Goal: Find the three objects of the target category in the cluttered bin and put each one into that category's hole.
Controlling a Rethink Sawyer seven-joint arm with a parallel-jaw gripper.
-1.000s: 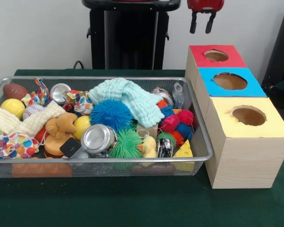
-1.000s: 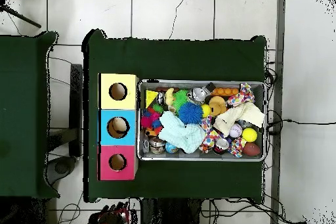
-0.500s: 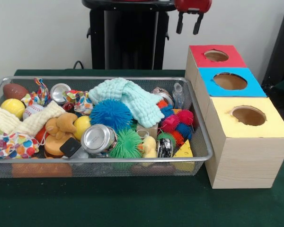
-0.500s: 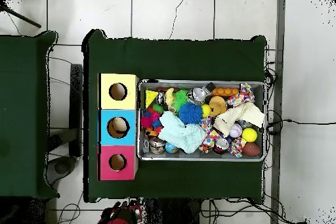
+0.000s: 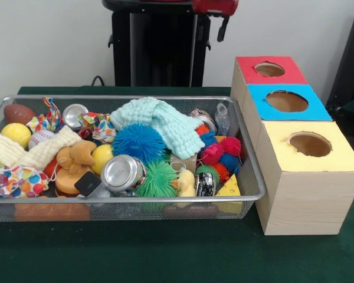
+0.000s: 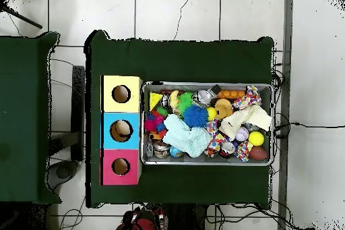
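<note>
Across the green tabletop [image 5: 165, 259] the bin [image 5: 248, 171] brims with clutter; one clear bottle [image 5: 222, 118] stands at its far end beside the boxes, easily knocked over or lost under toys. High above the tabletop's far edge, the pincer [image 5: 211, 28] hangs released.

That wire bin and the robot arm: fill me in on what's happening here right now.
Nothing is being handled yet. The gripper hangs high at the table's far side, clear of the bin, empty. The bin is heaped with toys, cloths and cans; one clear plastic bottle shows at its far corner by the boxes. Beside the bin stand the red box, blue box and yellow box, each with a round hole on top.
</note>
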